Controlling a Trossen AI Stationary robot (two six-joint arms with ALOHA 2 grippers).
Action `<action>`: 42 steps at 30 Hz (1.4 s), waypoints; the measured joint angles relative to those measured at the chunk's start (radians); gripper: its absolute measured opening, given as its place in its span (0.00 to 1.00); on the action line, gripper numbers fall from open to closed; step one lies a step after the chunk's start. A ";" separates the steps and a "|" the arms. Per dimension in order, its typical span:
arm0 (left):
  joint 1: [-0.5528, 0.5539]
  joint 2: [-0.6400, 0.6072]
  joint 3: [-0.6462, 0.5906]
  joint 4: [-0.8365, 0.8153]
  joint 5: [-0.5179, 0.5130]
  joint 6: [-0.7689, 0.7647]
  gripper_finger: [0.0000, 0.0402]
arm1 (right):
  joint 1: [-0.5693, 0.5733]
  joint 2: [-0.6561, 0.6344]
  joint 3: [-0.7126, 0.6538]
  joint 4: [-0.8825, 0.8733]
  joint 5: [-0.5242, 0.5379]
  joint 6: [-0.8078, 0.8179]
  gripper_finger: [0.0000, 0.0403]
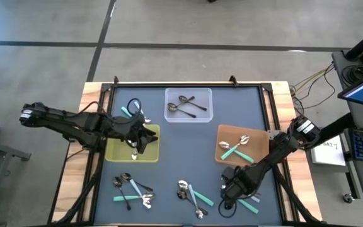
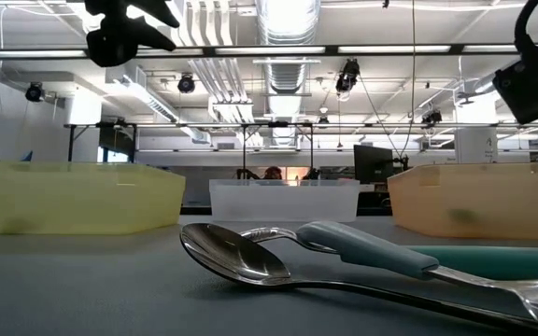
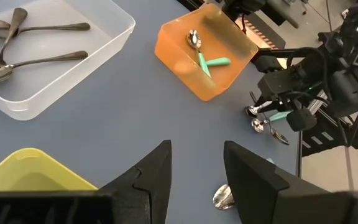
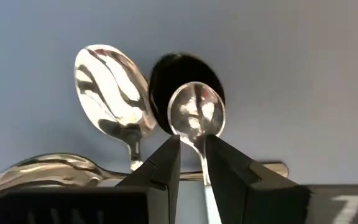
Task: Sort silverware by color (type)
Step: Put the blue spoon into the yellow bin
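Right tool (image 4: 191, 158), lower right of the high view, clenched on the neck of a small spoon (image 4: 196, 112) among loose silverware on the surface (image 1: 169, 145). Left tool (image 3: 197, 171), left of centre above the yellow tray (image 1: 115, 151), fingers parted and grasping nothing. Dark spoons (image 1: 188, 106) lie in the clear tray (image 1: 169, 116) at upper centre; teal-handled pieces (image 1: 237, 150) in the orange tray (image 1: 222, 135), right of centre. Further silverware clusters (image 1: 131, 189) lie along the lower edge.
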 joint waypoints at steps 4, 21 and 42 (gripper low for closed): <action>0.000 0.000 0.000 -0.002 0.000 0.012 0.32 | 0.000 0.000 0.000 0.001 0.000 0.015 0.17; 0.000 0.000 -0.002 -0.003 0.000 0.048 0.32 | 0.002 0.006 -0.027 0.002 -0.019 0.040 0.17; 0.000 0.001 -0.016 -0.003 -0.056 0.048 0.32 | 0.060 0.006 -0.028 0.087 0.075 0.107 0.17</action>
